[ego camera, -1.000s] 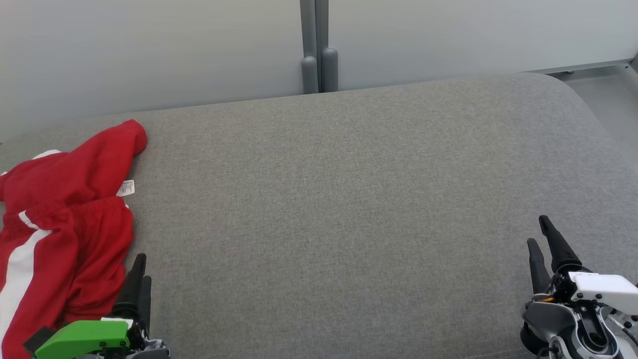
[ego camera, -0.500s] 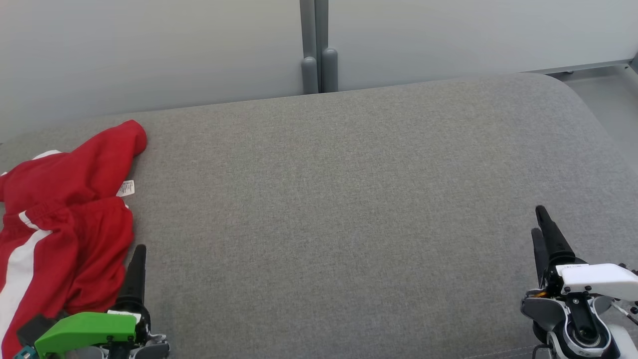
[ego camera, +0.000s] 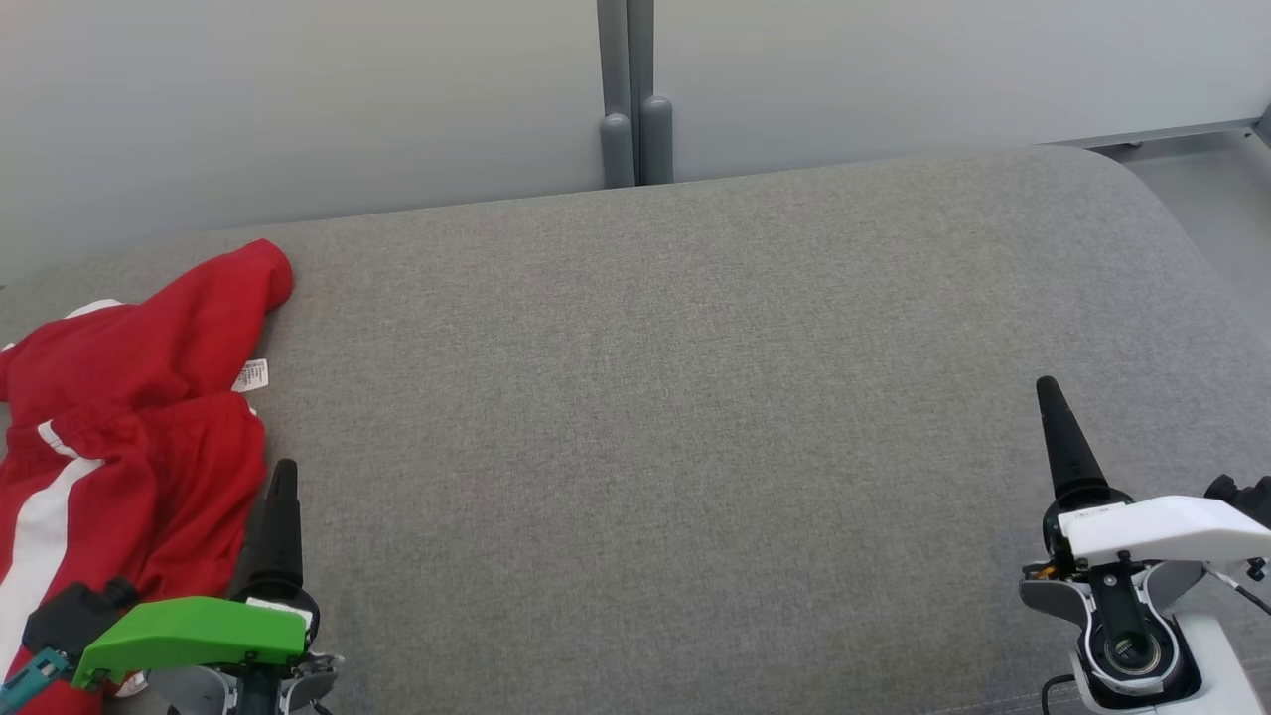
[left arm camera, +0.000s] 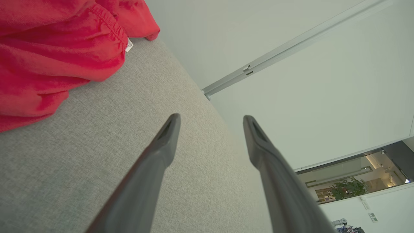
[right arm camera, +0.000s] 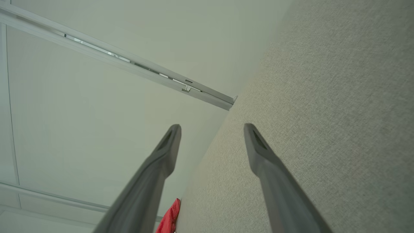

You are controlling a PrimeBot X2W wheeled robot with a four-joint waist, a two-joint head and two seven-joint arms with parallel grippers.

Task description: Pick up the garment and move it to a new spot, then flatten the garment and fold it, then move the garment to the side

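— Where's the garment [ego camera: 129,447]?
— I see it bunched, red, at the left end of the grey cushion [ego camera: 695,397]. Its long axis runs near to far, the rounded far tip points far-right, and a white stripe [ego camera: 35,541] runs along its near left part.
— And the hands?
— My left gripper [left arm camera: 210,119] sits just right of its near end, jaws spread, clear of the cloth. My right gripper [right arm camera: 212,127] is well apart at the near right, spread too, holding nothing.
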